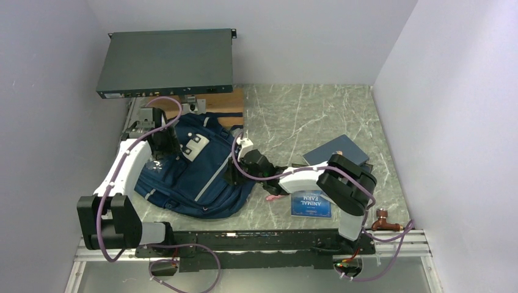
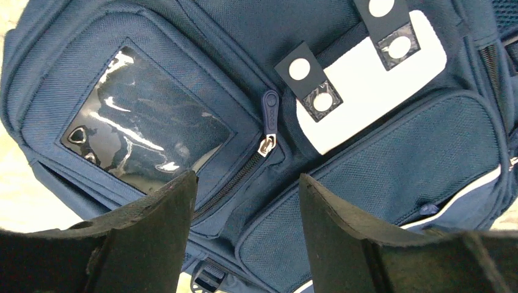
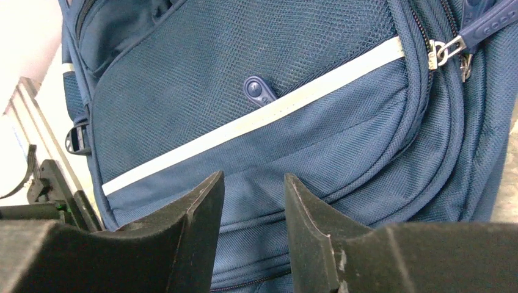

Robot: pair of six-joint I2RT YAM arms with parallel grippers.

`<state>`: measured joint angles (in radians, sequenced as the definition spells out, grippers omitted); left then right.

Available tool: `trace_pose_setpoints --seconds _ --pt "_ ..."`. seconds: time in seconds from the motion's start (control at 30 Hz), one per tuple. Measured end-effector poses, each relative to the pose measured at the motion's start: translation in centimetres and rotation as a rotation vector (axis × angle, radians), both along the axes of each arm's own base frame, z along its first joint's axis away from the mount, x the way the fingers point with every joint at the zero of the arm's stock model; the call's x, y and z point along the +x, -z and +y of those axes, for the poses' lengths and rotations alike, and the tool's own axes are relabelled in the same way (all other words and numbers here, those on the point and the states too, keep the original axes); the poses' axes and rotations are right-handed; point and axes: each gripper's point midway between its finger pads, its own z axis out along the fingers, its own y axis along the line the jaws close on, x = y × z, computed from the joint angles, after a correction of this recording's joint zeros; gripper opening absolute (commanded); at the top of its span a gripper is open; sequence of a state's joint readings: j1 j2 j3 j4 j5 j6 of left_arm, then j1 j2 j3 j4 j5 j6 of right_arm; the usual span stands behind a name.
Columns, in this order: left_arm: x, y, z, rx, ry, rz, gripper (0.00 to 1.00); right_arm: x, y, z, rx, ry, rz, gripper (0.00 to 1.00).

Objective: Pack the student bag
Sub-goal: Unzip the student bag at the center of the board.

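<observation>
Overlapping left arm point(image 1: 122, 162) partly hides the student bag point(image 1: 201, 177)

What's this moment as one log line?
left hand: open over student bag | right hand: jaws apart at bag's side | books: on table

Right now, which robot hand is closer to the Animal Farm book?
Right. The right gripper is at the backpack's edge nearest the book; the left gripper hovers over the backpack's other side.

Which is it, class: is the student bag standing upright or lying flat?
Lying flat: the student bag spreads across the table, its white patch facing the overhead camera.
</observation>
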<state>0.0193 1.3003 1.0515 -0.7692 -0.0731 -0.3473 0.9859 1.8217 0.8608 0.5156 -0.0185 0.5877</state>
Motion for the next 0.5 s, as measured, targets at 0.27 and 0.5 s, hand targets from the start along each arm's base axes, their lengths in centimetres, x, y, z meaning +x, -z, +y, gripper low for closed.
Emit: trace_pose_setpoints --seconds 0.27,0.5 --pt "-0.4 1.1 0.4 0.025 0.008 0.018 0.56 -0.5 -2.9 0.0 -0.151 -0.057 -0.068 0.60" --pt "0.1 1.6 0.6 0.056 0.019 0.034 0.43 -0.2 -4.3 0.8 -0.152 -0.095 -0.098 0.59"
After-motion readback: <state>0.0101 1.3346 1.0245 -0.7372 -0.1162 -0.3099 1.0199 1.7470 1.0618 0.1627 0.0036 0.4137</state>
